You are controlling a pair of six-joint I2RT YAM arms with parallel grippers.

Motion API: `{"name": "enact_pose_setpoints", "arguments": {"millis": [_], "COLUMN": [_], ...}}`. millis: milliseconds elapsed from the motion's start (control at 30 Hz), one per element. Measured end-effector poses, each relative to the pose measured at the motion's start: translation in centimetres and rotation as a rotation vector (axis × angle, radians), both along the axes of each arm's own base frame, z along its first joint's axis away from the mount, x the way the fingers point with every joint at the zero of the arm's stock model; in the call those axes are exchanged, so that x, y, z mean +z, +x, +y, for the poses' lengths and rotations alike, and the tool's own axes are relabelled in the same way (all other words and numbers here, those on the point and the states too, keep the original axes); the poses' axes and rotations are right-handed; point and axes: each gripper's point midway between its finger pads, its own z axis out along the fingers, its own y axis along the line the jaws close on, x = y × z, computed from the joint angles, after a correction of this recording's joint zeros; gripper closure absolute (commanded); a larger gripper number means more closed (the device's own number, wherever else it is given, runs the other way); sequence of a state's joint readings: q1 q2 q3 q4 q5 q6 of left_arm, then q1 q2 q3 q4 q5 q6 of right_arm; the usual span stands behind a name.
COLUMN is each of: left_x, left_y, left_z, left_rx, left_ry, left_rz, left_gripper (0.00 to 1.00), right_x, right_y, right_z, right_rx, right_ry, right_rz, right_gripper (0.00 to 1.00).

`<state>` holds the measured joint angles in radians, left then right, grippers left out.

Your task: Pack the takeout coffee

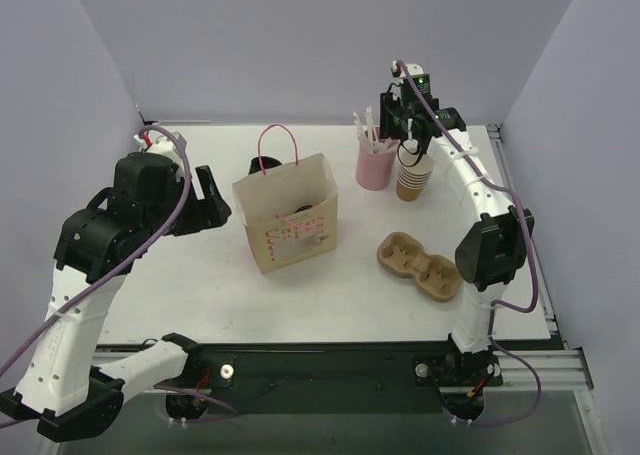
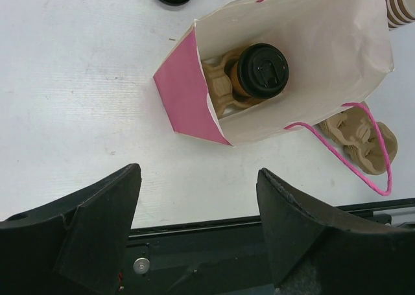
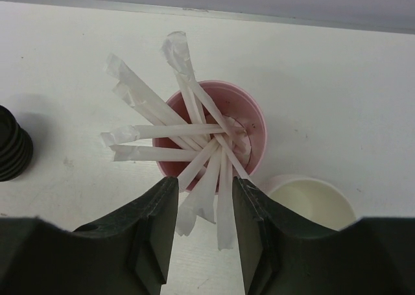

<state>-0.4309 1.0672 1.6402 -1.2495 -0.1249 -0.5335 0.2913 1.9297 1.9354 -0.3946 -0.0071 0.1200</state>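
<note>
The takeout coffee (image 2: 261, 71), a tan cup with a black lid, stands in a moulded carrier (image 2: 220, 81) inside the open paper bag (image 2: 324, 55). In the top view the bag (image 1: 290, 220) hides most of it. My left gripper (image 2: 198, 178) is open and empty, near the bag's pink side and apart from it; it also shows in the top view (image 1: 212, 200). My right gripper (image 3: 204, 191) is open above the pink cup of wrapped straws (image 3: 249, 123), with several straw ends (image 3: 224, 204) between its jaws, not pinched. It shows in the top view (image 1: 405, 125) at the back right.
A second moulded carrier (image 1: 420, 265) lies right of the bag. A stack of lidless paper cups (image 1: 412, 177) stands next to the pink cup (image 1: 374, 167). A stack of black lids (image 1: 262, 165) sits behind the bag. Pink bag handles (image 1: 277, 140) stick up.
</note>
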Motion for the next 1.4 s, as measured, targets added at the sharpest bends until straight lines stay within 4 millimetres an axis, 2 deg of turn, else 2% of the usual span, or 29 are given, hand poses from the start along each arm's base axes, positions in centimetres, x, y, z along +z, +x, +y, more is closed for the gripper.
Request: {"name": "enact_pose_setpoints", "arguments": {"millis": [167, 333, 667, 800, 1000, 1133, 1400], "left_x": [-0.4, -0.5, -0.3, -0.2, -0.2, -0.1, -0.2], "left_y": [-0.5, -0.9, -1.1, -1.2, -1.2, -1.3, -1.4], "left_z": [0.3, 0.4, 0.4, 0.4, 0.4, 0.4, 0.4], "left_rx": [0.009, 0.016, 0.030, 0.036, 0.040, 0.042, 0.045], "left_ry": [-0.005, -0.013, -0.034, -0.043, -0.049, -0.053, -0.057], "left_rz": [0.002, 0.006, 0.002, 0.001, 0.000, -0.001, 0.000], "left_gripper": [0.18, 0.18, 0.18, 0.18, 0.17, 0.17, 0.17], "right_x": [-0.1, -1.1, -3.5, -3.6, -3.5, -3.1, -1.8], "right_y": [-0.2, -0.6, -1.5, -1.6, -1.6, -1.4, -1.0], "right_z": [0.4, 0.4, 0.0, 0.0, -0.1, -0.1, 0.0], "right_rx": [0.012, 0.013, 0.011, 0.011, 0.018, 0.025, 0.037], "right_ry": [0.017, 0.011, -0.011, -0.013, -0.021, -0.027, -0.035], "right_rz": [0.006, 0.031, 0.091, 0.092, 0.090, 0.079, 0.045], "right_gripper": [0.63, 0.63, 0.75, 0.75, 0.69, 0.69, 0.91]}}
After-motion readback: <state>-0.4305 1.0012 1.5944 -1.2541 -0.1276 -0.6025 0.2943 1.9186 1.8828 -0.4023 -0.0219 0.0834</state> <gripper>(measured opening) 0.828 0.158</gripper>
